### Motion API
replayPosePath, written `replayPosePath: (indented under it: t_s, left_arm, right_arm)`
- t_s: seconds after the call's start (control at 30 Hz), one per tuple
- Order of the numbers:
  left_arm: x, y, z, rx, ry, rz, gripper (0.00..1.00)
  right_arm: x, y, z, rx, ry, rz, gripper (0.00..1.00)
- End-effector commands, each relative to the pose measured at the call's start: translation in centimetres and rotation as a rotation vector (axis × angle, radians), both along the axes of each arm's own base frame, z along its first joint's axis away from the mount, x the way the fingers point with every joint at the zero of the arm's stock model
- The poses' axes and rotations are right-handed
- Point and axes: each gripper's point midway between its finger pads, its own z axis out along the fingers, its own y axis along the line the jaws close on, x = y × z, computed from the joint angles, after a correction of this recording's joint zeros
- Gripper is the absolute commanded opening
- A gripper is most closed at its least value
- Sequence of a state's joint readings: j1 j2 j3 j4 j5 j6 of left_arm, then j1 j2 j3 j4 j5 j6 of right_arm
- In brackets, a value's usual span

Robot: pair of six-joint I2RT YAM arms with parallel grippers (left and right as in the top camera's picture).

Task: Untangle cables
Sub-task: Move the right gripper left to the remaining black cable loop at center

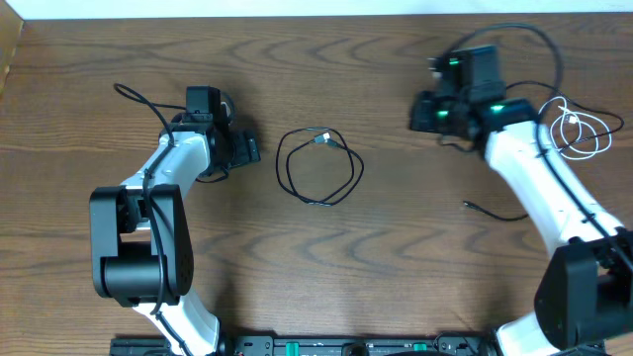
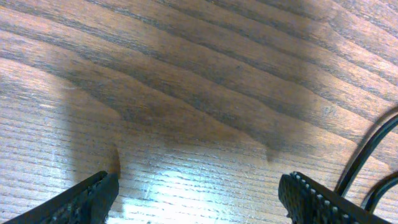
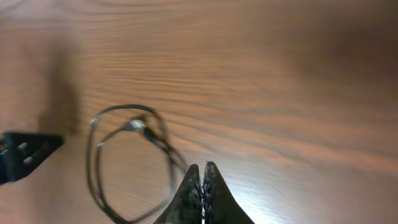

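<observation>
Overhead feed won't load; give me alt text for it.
Black cable lies loosely coiled between the open left gripper and shut right gripper, touching neither. White cable sits bunched apart, beside the right arm.

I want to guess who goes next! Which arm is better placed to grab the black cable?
Left. The left gripper is open, right beside the black cable; the right gripper is shut and farther away.
</observation>
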State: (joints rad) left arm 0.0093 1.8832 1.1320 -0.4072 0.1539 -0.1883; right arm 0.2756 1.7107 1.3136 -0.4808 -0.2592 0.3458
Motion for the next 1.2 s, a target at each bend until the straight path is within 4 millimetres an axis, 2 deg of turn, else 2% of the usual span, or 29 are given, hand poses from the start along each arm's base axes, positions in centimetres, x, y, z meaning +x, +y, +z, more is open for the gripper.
replayPosePath:
  t_s: [0.0, 0.1, 0.13, 0.17, 0.23, 0.33, 0.4, 0.43, 0.5, 0.6, 0.7, 0.8, 0.9, 0.97, 1.17]
  left_arm:
    - [0.2, 0.1, 0.8, 0.001, -0.02, 0.014, 0.88]
    - [0.2, 0.1, 0.8, 0.001, -0.021, 0.014, 0.88]
    - [0.2, 0.1, 0.8, 0.001, -0.021, 0.014, 0.88]
    - [0.2, 0.1, 0.8, 0.001, -0.021, 0.014, 0.88]
    - [0.2, 0.1, 0.8, 0.001, -0.021, 0.014, 0.88]
    - [0.2, 0.1, 0.8, 0.001, -0.021, 0.014, 0.88]
    - [0.2, 0.1, 0.8, 0.001, -0.021, 0.014, 0.88]
    - [0.2, 0.1, 0.8, 0.001, -0.021, 0.014, 0.88]
    - [0.2, 0.1, 0.8, 0.001, -0.021, 0.014, 0.88]
    - [0.2, 0.1, 0.8, 0.001, -0.021, 0.014, 0.88]
    - [0.2, 0.1, 0.8, 0.001, -0.021, 0.014, 0.88]
    - [0.2, 0.1, 0.8, 0.001, -0.021, 0.014, 0.88]
    - [0.2, 0.1, 0.8, 0.001, -0.021, 0.014, 0.88]
    - [0.2, 0.1, 0.8, 0.001, -0.021, 0.014, 0.88]
    - [0.2, 0.1, 0.8, 0.001, -0.021, 0.014, 0.88]
  right_arm:
    - [-0.3, 3.4, -0.2, -0.064, -0.075, 0.133, 0.01]
    - [-0.5, 5.6, -0.6, -0.12, -0.121, 0.177, 0.01]
    - [-0.5, 6.1, -0.9, -0.154, -0.14, 0.199, 0.05]
    - [-0.5, 6.5, -1.4, -0.19, -0.156, 0.219, 0.09]
    - [-0.6, 7.5, -2.4, -0.247, -0.18, 0.282, 0.26]
    - [-1.2, 9.1, -4.3, -0.306, -0.194, 0.395, 0.42]
    - [-1.5, 9.7, -5.7, -0.333, -0.189, 0.442, 0.49]
    - [-1.7, 10.0, -6.5, -0.347, -0.183, 0.464, 0.5]
    - [-1.5, 9.9, -7.9, -0.378, -0.167, 0.462, 0.45]
    - [-1.6, 9.6, -10.7, -0.423, -0.13, 0.496, 0.44]
    - [-1.8, 9.4, -12.4, -0.44, -0.104, 0.515, 0.4]
    - [-1.8, 9.5, -12.5, -0.441, -0.103, 0.516, 0.16]
    - [-1.8, 9.5, -12.5, -0.44, -0.103, 0.515, 0.11]
    - [-1.8, 9.5, -12.5, -0.44, -0.103, 0.515, 0.01]
    - [-1.3, 9.7, -12.2, -0.45, -0.137, 0.537, 0.03]
